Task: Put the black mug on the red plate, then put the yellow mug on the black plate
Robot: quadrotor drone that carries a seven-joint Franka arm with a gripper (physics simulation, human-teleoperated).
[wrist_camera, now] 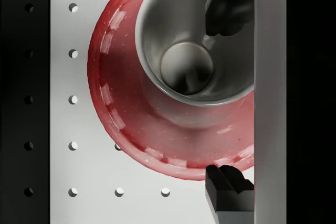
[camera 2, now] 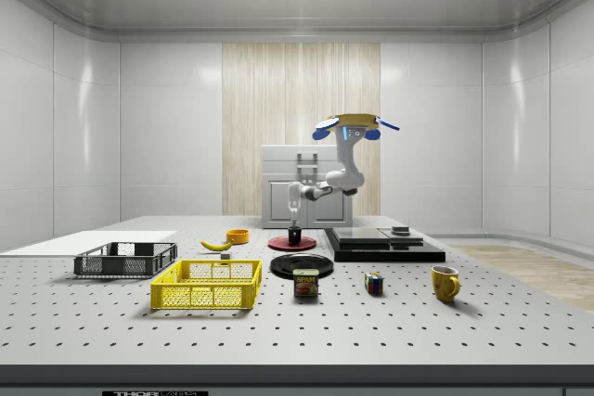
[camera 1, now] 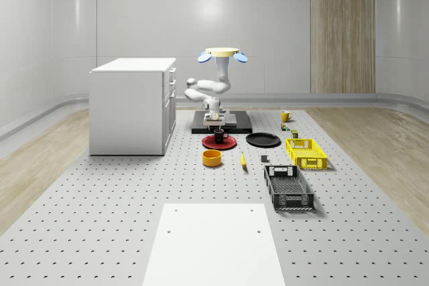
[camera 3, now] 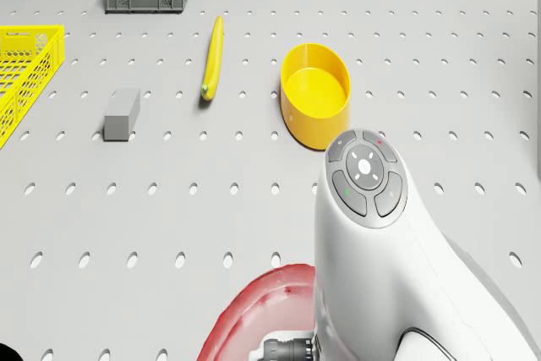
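Hovering over the red plate [camera 1: 219, 143], the drone [camera 1: 222, 53] has its jaws spread around the black mug [camera 1: 219, 135] standing there; the yellow mug [camera 1: 285, 116] waits, well apart from the black plate [camera 1: 263, 140].

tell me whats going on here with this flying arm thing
The drone hovers near the black platform, its arm reaching down over the red plate. The gripper is right above the black mug, which sits on that plate. The yellow mug stands off by itself, and the black plate has nothing on it.
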